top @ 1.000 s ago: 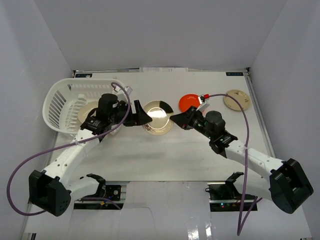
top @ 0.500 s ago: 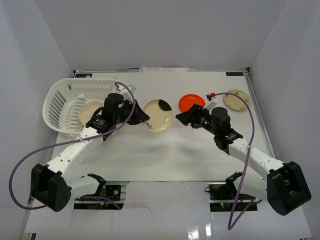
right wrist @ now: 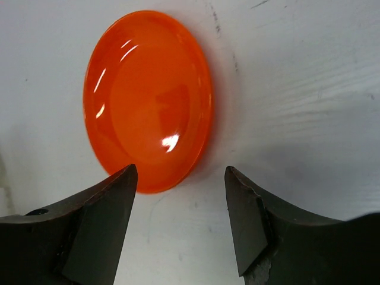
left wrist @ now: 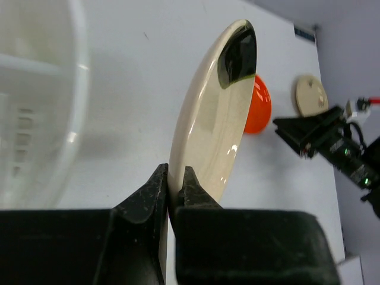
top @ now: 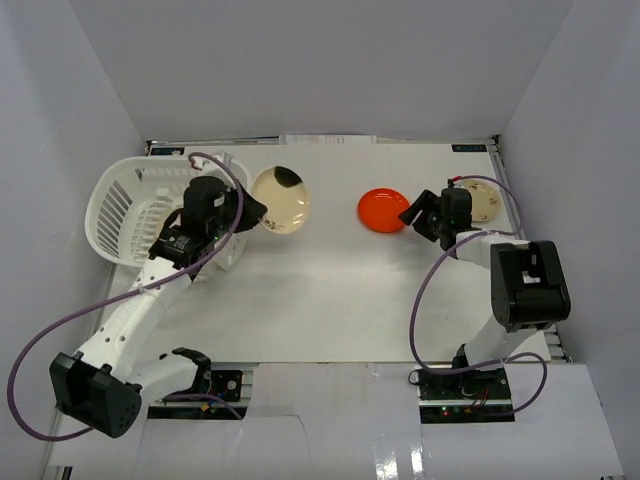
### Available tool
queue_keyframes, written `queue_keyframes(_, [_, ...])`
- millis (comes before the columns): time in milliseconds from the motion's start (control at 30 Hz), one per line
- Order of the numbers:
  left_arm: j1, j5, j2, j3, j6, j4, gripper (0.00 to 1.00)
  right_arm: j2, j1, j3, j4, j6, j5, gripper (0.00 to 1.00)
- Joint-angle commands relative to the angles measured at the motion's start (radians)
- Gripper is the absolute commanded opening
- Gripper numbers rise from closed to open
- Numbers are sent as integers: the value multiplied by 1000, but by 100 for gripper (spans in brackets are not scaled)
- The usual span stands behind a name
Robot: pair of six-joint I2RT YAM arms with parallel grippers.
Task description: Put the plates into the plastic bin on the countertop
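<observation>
2 end effectors shown. The left end effector (left wrist: 173,185) pinches the near rim of the cream plate (top: 280,198). The plate stands on edge just right of the plastic bin (top: 118,200), long axis pointing away from the fingers, dark patch farthest. 1 second earlier it sat mid-desk between both arms. The right end effector (right wrist: 181,196), jaws wide, flanks the near edge of the flat orange plate (right wrist: 148,101). Open desk (top: 340,290) spans toward the arm bases.

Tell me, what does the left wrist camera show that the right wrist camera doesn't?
Only the left wrist view: the left gripper pinching the rim of a tilted cream plate, the white bin's edge, and a second cream plate far off. Only the right wrist view: a close-up proving the right gripper is open at the orange plate's near rim. Both: that gripper, the orange plate, the white countertop.
</observation>
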Motion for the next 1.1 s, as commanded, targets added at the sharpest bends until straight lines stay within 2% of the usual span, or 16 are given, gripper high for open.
queue_keyframes(0, [162, -88, -81, 66, -36, -1, 1, 95, -23, 90, 13, 7, -4, 67])
queue_keyframes(33, [275, -56, -84, 58, -44, 5, 1, 117, -27, 100, 15, 15, -15, 67])
queue_keyframes(100, [388, 10, -75, 31, -65, 16, 1, 181, -27, 125, 29, 44, -41, 66])
queue_keyframes(133, [505, 83, -69, 21, -73, 19, 1, 198, -31, 128, 39, 56, -49, 61])
queue_keyframes(200, [606, 141, -54, -18, -104, 40, 1, 238, -32, 125, 91, 96, -66, 55])
queue_keyframes(233, [699, 194, -49, -34, -119, 50, 1, 249, -35, 125, 108, 110, -71, 47])
queue_keyframes(300, [773, 230, -34, -84, -168, 82, 0, 281, -35, 119, 157, 147, -84, 39])
queue_keyframes(333, [813, 235, -25, -98, -179, 90, 0, 289, -38, 114, 176, 159, -92, 30])
queue_keyframes(467, [845, 218, 55, -114, -191, 108, 3, 270, -40, 62, 285, 207, -110, 8])
queue_keyframes(633, [852, 185, 95, -118, -165, 90, 6, 108, -41, -20, 352, 208, -144, 8])
queue_keyframes(700, [850, 170, 97, -129, -156, 85, 24, 51, -37, -33, 355, 208, -164, 8])
queue_keyframes(733, [852, 158, 98, -138, -151, 82, 37, -7, -28, -41, 355, 202, -170, 8])
queue_keyframes(767, [852, 150, 97, -141, -144, 82, 53, -36, -20, -53, 354, 198, -175, 8])
queue_keyframes(800, [850, 149, 97, -140, -139, 82, 77, -65, -9, -56, 351, 193, -178, 8])
queue_keyframes(867, [852, 158, 87, -131, -130, 80, 96, -141, 34, -53, 320, 169, -186, 8])
queue_keyframes(1067, [849, 312, 14, -80, -118, 94, 98, -262, 213, -28, 285, 149, -227, 8])
